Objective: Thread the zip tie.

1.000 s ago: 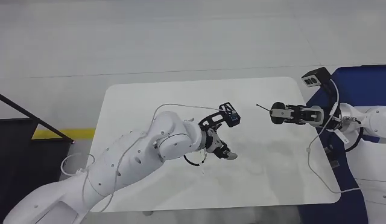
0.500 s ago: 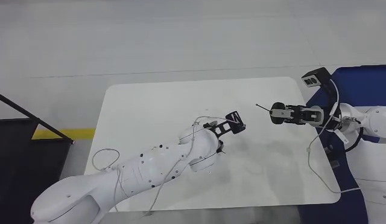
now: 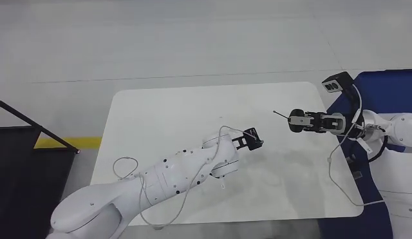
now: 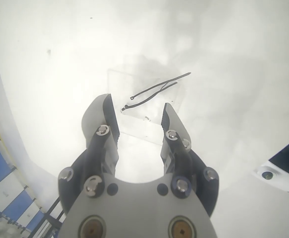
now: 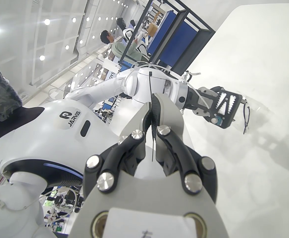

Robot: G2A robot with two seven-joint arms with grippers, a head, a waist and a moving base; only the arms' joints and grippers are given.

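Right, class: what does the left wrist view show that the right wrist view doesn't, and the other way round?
The left wrist view adds the left gripper, fingers open, above two loose zip ties that converge near one end. The right wrist view adds the right gripper shut on a held zip tie, and the left arm seen from outside. Both share the clear container with the loose zip ties, and the white table.
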